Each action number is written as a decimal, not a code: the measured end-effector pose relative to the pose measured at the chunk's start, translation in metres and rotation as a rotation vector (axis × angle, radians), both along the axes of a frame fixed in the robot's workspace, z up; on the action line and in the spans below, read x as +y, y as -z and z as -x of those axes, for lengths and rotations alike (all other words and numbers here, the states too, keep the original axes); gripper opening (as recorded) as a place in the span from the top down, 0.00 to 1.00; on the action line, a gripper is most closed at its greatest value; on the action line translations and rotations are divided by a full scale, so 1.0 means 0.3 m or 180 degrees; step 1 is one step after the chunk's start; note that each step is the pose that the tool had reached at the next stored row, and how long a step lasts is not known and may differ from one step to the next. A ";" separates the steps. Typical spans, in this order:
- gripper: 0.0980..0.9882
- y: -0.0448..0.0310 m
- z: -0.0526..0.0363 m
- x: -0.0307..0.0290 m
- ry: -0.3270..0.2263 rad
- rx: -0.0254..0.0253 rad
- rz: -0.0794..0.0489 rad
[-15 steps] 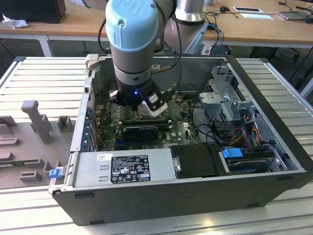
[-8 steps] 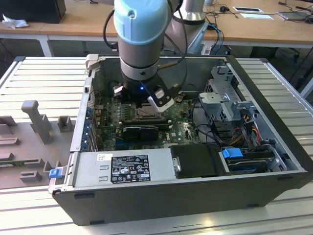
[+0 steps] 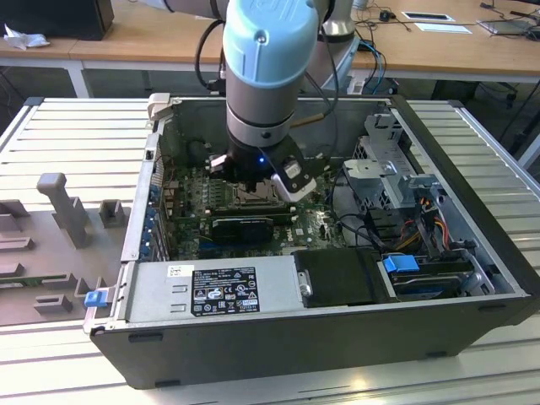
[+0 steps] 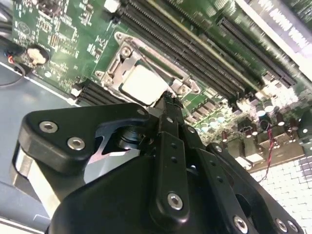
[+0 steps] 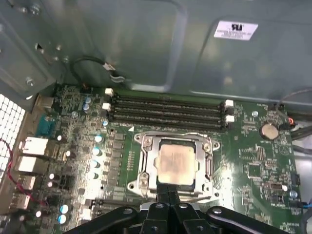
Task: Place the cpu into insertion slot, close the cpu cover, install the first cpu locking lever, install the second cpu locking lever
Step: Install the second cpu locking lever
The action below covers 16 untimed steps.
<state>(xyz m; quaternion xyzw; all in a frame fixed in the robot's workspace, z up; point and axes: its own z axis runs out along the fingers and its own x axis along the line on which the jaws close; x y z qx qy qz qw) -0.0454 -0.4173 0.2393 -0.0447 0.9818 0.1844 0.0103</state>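
The cpu (image 5: 176, 163), a dull silver square, lies flat in the insertion slot (image 5: 210, 171) on the green motherboard. The cpu cover (image 5: 147, 163), a metal frame with a square window, lies down around the chip. In the second wrist view the cpu (image 4: 142, 84) shows pale inside the same frame. My gripper (image 5: 169, 193) stands just above the socket's near edge with its fingers pressed together and nothing visible between them. In the second wrist view the gripper (image 4: 167, 103) has its tip at the corner of the cover. In the exterior view the gripper (image 3: 253, 187) hangs low inside the open computer case.
Long black memory slots (image 5: 165, 109) run beside the socket. A black card (image 3: 242, 226) sits in front of it. A power supply (image 3: 211, 291), a drive cage (image 3: 396, 169) and loose cables (image 3: 422, 224) crowd the case (image 3: 278, 354). Grey fixtures (image 3: 63, 207) stand on the table at the exterior view's left.
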 end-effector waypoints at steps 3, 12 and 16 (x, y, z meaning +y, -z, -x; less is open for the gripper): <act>0.99 0.007 0.013 -0.012 0.0001 0.0000 0.0000; 0.99 0.064 0.054 -0.014 0.0000 0.0000 0.0000; 0.99 0.104 0.073 -0.016 0.0000 0.0000 0.0000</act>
